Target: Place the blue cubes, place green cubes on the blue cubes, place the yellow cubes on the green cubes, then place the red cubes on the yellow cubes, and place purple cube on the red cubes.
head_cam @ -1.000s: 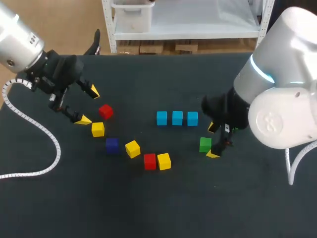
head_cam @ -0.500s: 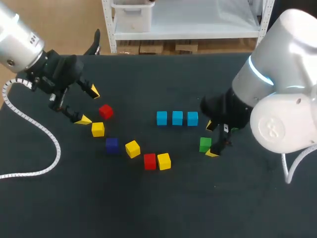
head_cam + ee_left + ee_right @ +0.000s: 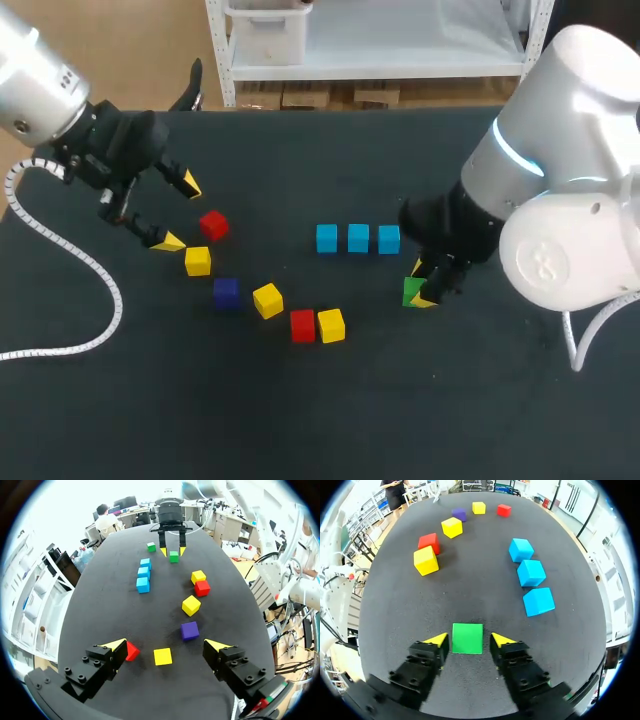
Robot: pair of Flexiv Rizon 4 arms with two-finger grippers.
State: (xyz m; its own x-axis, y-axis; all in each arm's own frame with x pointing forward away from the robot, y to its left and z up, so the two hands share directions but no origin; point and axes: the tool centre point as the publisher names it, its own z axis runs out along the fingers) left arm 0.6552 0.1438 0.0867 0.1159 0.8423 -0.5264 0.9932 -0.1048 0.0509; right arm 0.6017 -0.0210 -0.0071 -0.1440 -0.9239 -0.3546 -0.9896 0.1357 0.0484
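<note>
Green cube sits right of the row of three blue cubes, a little nearer. My right pincer straddles it, fingers apart, with a thin gap on each side; no grip yet. Step in hand, I judge: first green onto blue. Next move calls for closing, lifting, and setting it squarely on the rightmost blue. Left pincer hangs spread wide at the left, by a red cube.

Your right pincer sat low over the green cube, fingers apart, one on each side and just clear of it. Your left pincer hung spread wide, well apart from that cube.
</note>
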